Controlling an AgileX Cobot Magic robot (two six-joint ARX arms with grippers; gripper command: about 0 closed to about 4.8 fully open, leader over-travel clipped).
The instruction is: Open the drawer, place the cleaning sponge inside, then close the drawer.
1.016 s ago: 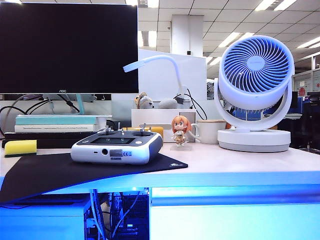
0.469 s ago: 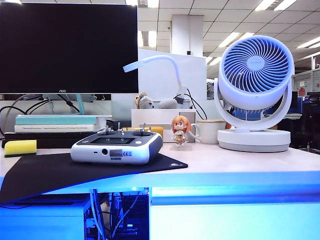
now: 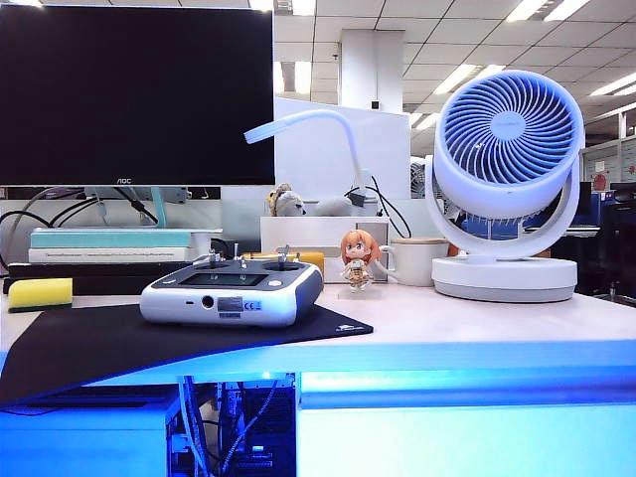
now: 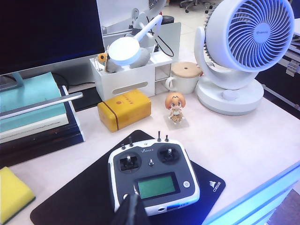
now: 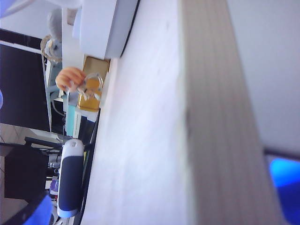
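Exterior view: the small yellow foam cleaning sponge lies at the tabletop's left edge, beside the black mat; the blue-lit white drawer is closed.

Left wrist view: the left hand is closed, empty, above the grey controller.

Right wrist view: the right hand shows only a fingertip; it is open.

yellow-and-green cleaning sponge, black mat
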